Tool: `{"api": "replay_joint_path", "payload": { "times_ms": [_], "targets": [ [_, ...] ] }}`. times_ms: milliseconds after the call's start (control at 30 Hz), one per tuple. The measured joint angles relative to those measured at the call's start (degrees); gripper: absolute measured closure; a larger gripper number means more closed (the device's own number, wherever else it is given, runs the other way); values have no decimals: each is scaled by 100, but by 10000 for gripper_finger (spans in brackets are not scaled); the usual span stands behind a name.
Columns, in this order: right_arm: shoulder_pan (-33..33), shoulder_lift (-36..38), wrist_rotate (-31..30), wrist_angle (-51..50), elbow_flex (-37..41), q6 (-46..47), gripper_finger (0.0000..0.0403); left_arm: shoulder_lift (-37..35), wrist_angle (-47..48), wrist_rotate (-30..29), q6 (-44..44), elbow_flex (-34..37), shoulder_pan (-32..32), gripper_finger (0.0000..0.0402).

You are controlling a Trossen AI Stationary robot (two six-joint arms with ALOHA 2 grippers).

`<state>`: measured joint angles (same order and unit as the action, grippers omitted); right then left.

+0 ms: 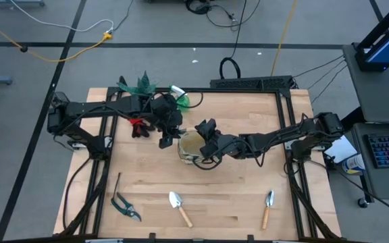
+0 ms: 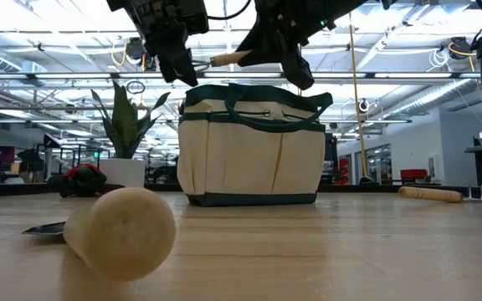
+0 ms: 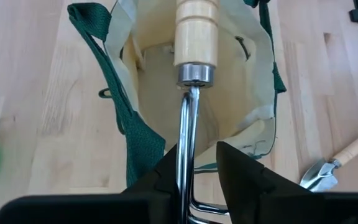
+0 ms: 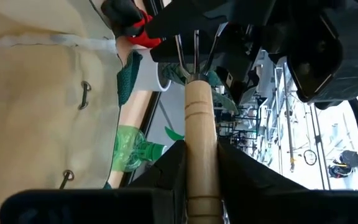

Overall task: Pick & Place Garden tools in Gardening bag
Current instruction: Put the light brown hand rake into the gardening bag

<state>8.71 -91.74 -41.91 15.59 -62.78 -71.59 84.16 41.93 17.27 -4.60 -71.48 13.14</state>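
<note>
A hand fork with a wooden handle (image 3: 194,31) and a chrome shank is held level above the open mouth of the beige gardening bag (image 1: 193,152), between my two grippers. My left gripper (image 3: 194,154) is part open around its metal end, and my right gripper (image 4: 201,149) is shut on its wooden handle. The two face each other over the bag (image 2: 251,146), which stands upright on its base at mid-table. Seen from the low view, the handle (image 2: 228,59) spans the gap between the grippers. My left gripper has the fork's metal between its two fingers, near the prongs, not yet pinching it. The fingers slant down from the table's left side and run along the shank. The fork is lifted clear, its handle out over the bag's opening. My right gripper pinches the wooden handle (image 4: 201,124) between its two fingers, which run along it nearly level from the table's right side. The prongs (image 4: 194,50) point away toward my left gripper. The fork hangs clear above the bag.
Two trowels (image 1: 179,206) (image 1: 267,206), pruning shears (image 1: 125,206) and a thin tool (image 1: 117,182) lie near the table's front edge. A red item (image 1: 138,125), a green spray bottle (image 1: 179,96) and a potted plant (image 1: 140,84) sit at the far left.
</note>
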Motion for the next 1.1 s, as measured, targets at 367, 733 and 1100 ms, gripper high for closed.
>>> {"api": "replay_joint_path", "payload": {
  "times_ms": [367, 733, 1100],
  "targets": [
    [0, -2, 11, 17, 2, 879, 292, 0, -64, 20, 34, -11, -40, 321],
    [44, -7, -42, -181, 7, 2037, 268, -11, 161, -348, 351, -15, -47, 352],
    [193, 7, -928, -1057, 7, 3021, 217, -7, 148, -852, 708, -15, -348, 352]
  ]
}}
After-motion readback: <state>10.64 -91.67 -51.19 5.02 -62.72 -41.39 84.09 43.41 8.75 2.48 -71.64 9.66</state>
